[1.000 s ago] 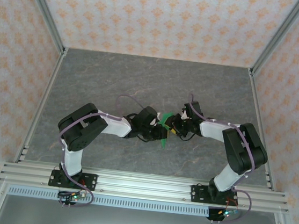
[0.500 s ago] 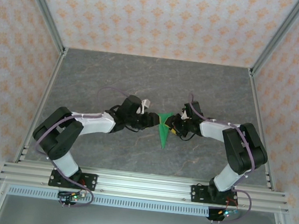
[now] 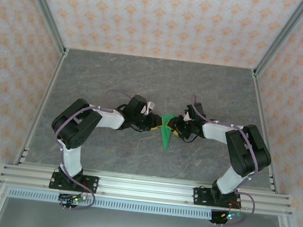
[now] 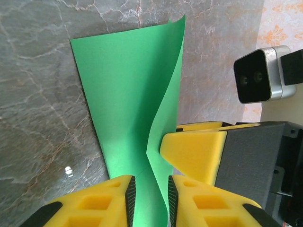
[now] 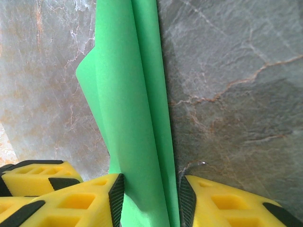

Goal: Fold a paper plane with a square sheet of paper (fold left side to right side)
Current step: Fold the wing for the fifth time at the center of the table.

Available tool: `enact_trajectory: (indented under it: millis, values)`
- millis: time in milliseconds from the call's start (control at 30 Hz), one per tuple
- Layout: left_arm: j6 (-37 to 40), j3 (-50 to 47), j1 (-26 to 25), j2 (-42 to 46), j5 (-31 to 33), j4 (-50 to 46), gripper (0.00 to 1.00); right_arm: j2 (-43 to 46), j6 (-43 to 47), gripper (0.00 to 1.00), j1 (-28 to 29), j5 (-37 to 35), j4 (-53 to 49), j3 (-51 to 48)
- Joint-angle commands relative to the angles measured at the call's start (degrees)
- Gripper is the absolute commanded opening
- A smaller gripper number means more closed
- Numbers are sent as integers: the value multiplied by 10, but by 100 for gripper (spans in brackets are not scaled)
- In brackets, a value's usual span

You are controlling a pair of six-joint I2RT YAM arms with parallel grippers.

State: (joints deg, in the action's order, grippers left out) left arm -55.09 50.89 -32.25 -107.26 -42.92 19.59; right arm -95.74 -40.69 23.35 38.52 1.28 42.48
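Left gripper [image 3: 153, 123] returned, right one holding paper plane [image 3: 166, 131]

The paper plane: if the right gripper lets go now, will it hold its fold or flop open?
The paper plane probably springs open somewhat: its upper flap already curls off the layer beneath. It looks thin and floppy, so a nudge would likely slide it across the smooth table.

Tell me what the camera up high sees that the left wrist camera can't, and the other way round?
Up high: both whole arms, the grey table with patterned walls around it, and the entire green paper plane pointing toward the robot's bases. Left wrist: a close look at the left gripper with the paper below its yellow fingers, and a raised, curling flap. Both: the green paper, the grey table and the right gripper beside the paper.
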Motion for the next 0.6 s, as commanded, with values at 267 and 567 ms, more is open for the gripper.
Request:
enact_trajectory:
  millis: [267,567]
  values:
    - [-29,17,-3,-32,-28,54,25,-38,9,40,3,-33,-35,-3]
    - [-40,21,-4,-52,-33,67,25,-40,10,40,4,-30,-33,-2]
